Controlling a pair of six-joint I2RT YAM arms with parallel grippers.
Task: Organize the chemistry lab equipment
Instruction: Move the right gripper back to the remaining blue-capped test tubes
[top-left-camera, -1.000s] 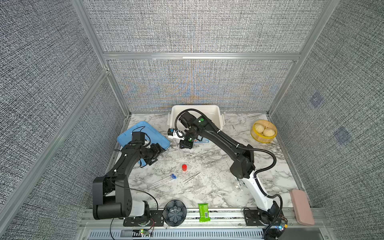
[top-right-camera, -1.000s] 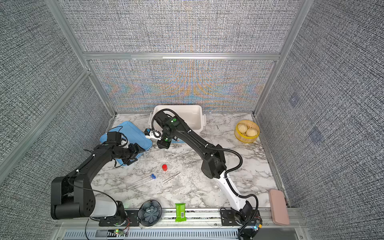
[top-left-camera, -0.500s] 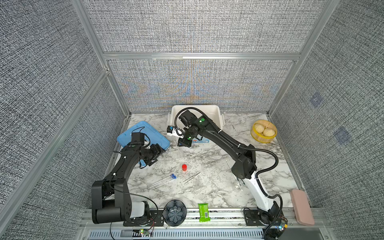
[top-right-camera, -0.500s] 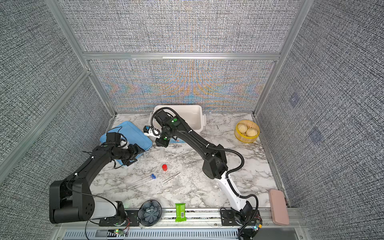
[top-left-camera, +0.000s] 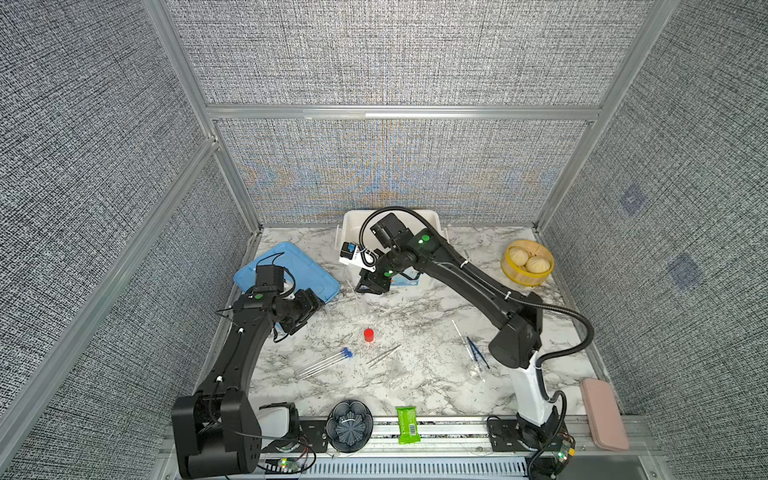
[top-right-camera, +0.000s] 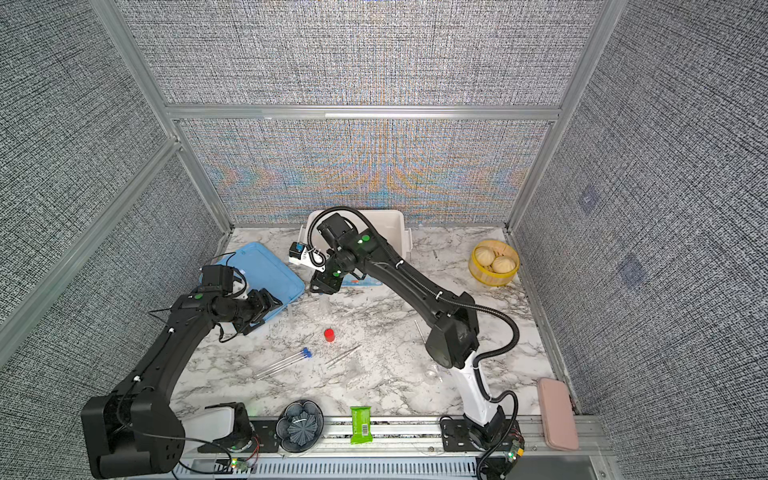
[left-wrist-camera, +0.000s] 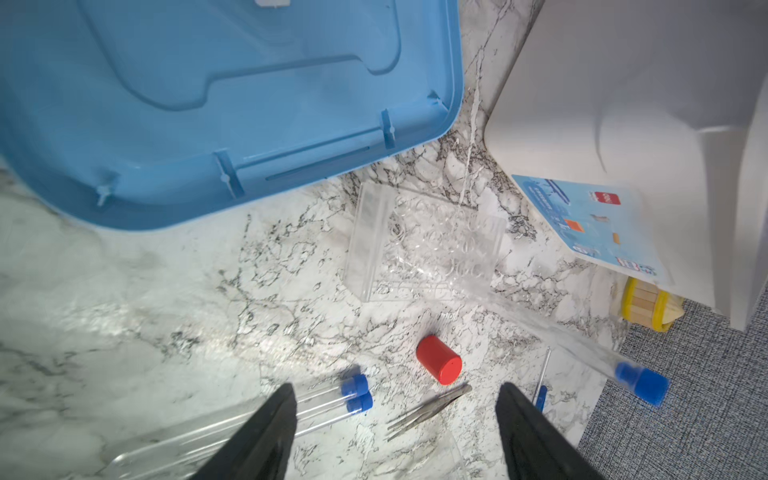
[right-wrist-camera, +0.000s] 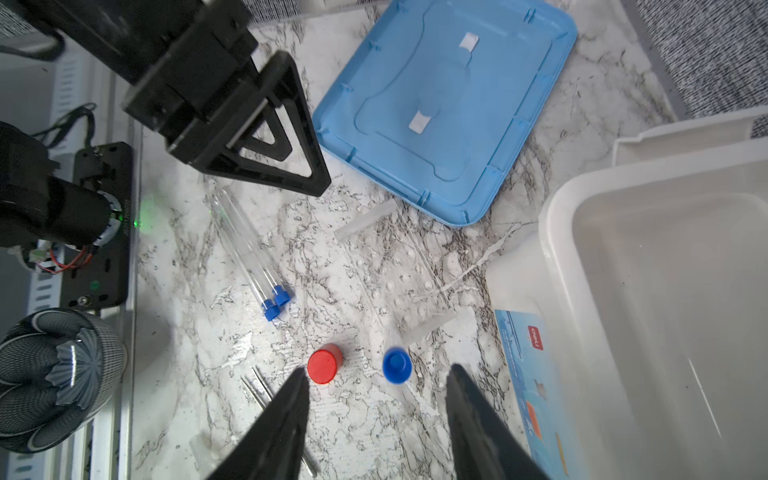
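blue-capped tube (right-wrist-camera: 397, 365) leans up from the clear rack (left-wrist-camera: 424, 245), cap free | right gripper (right-wrist-camera: 378, 370) just over it, jaws spread, not pinching anything | left gripper (left-wrist-camera: 395, 386) wide apart too, empty | other two tubes (top-left-camera: 328, 363) flat on the marble (top-left-camera: 415, 374) by red-capped vial (top-left-camera: 368, 335)

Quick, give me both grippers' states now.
Left gripper: open, holding nothing.
Right gripper: open, holding nothing.

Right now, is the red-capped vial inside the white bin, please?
No, the red-capped vial sits on the marble tabletop, outside the white bin.
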